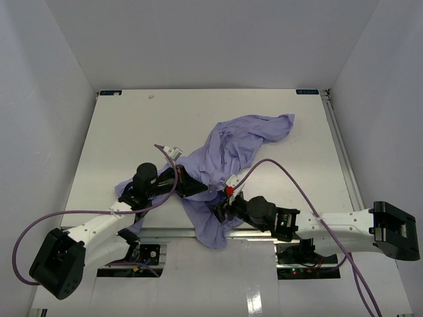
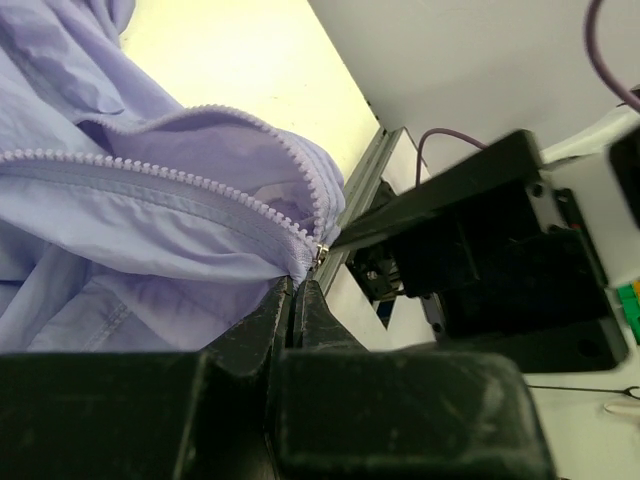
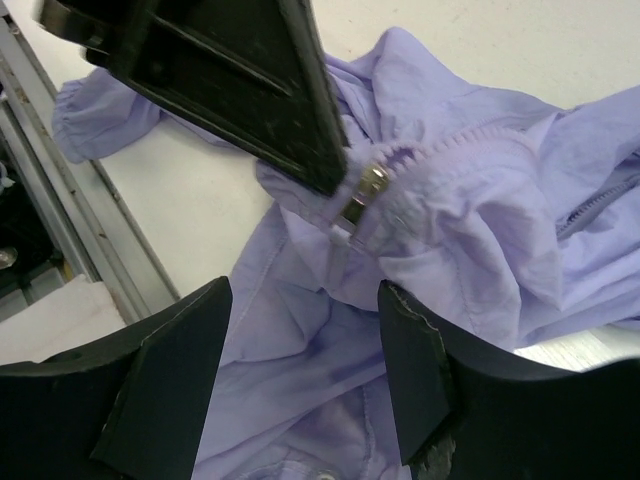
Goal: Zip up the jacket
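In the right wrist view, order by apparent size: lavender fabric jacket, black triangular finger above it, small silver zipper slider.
1. lavender fabric jacket
2. black triangular finger
3. silver zipper slider
No two look alike.

Bright, even overhead light fills the white enclosure, and shadows on the tabletop [image 1: 132, 132] are soft and short. In the left wrist view, the surface beyond the jaws washes out to pale yellow, while the jaws themselves are dark and blurred. In the right wrist view, the jacket [image 3: 450, 220] between the jaws is sharp, its folds gently shaded.
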`<state>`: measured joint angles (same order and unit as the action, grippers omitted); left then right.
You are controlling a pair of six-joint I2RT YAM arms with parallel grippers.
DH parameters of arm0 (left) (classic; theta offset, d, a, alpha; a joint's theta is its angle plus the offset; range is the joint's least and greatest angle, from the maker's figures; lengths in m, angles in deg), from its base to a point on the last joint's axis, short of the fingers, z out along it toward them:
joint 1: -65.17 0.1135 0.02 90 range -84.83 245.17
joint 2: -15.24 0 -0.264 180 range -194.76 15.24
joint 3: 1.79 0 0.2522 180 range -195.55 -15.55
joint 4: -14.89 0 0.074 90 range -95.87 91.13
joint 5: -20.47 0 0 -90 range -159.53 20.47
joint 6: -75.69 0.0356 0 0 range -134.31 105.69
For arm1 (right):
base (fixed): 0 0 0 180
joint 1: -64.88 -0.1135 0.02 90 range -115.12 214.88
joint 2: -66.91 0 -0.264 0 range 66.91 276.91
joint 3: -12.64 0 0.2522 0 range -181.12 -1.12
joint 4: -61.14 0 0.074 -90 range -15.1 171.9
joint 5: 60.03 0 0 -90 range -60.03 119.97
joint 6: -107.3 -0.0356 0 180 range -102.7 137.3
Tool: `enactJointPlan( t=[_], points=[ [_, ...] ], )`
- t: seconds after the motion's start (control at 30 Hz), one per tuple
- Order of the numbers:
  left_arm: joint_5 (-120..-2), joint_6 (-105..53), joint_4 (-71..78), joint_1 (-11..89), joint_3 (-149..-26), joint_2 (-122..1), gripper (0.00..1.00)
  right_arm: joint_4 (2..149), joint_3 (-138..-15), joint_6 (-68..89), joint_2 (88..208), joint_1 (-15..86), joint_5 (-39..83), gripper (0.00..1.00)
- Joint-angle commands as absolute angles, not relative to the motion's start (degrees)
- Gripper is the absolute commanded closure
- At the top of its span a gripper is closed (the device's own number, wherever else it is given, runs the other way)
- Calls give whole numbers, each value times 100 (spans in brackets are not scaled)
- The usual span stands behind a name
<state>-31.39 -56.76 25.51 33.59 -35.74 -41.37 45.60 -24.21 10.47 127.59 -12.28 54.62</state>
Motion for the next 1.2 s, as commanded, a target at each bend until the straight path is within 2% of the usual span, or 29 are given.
enactJointPlan(
  t=[0.0,0.2,0.77,1.07,1.17],
  points=[
    [-2884,-5816,3056,3379,-3498,-3934,100,3854,-2091,1141,12580,-782,4566,33],
    [-2753,-5956,3283,3379,-3445,-3977,100,3299,-1966,1367,12692,-614,3993,33],
    [-2734,-5975,3433,3379,-3332,-4013,100,2628,-2136,1500,13313,-536,3643,35],
    [-2814,-5894,3416,3379,-3269,-4084,100,2321,-2194,1440,13441,-508,3725,49],
    [-2901,-5797,3321,3379,-3270,-4101,100,2248,-2132,1424,13364,-517,3677,49]
  ],
)
